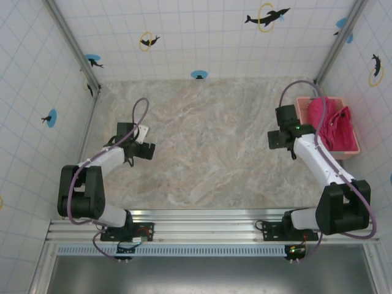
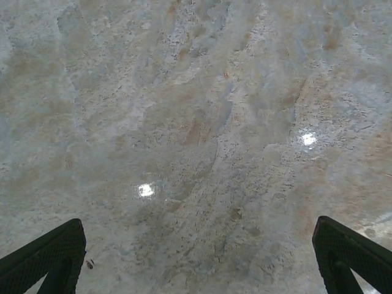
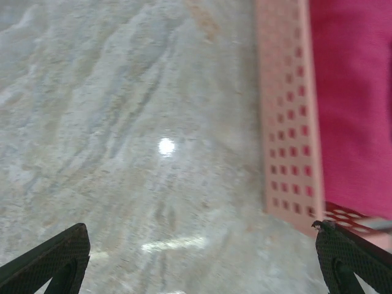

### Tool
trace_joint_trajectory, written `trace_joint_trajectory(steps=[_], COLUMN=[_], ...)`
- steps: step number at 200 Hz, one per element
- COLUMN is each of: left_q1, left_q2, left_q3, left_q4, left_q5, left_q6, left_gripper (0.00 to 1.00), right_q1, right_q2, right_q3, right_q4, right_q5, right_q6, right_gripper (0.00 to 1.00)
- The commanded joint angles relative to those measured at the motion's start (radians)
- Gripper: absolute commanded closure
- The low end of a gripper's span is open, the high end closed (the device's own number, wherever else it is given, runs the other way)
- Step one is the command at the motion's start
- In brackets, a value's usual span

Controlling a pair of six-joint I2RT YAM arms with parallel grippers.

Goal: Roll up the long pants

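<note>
at far right, long pants point(image 1: 326, 121) heaped in pink basket point(image 1: 346, 153), left hand point(image 2: 197, 242) and right hand point(image 3: 202, 245) open, empty

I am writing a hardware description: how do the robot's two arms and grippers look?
Both the left arm and right arm have white links with bulky black joints, and a purple cable loops along each. The left gripper and right gripper are black, with wedge-shaped fingers showing a fine grid texture.

magenta long pants point(image 1: 324, 119), lt pink basket point(image 1: 348, 152), beige marbled tbl point(image 1: 208, 153)
</note>
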Motion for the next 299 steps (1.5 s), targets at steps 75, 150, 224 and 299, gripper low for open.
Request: trace_joint_trajectory(steps=[75, 150, 224, 299], left_q1=[-0.001, -0.003, -0.107, -0.104], left_q2=[0.028, 0.024, 0.039, 0.034], left_q3=[-0.128, -0.138, -0.286, -0.282], left_q4=[0.592, 0.606, 0.889, 0.863], left_q5=[0.145, 0.142, -0.192, -0.184], left_q6=[0.078, 0.082, 0.078, 0.077], left_gripper=[0.03, 0.03, 0.02, 0.03], right_q1=[0.004, -0.015, -0.035, -0.036], right_q2=[0.051, 0.195, 0.184, 0.185], right_q3=[-0.268, -0.581, -0.551, -0.55], right_q4=[0.789, 1.507, 1.424, 1.422], right_q5=[-0.036, -0.079, -0.153, -0.156], right_q6=[-0.113, -0.194, -0.195, -0.195], right_gripper=[0.02, 0.02, 0.02, 0.02])
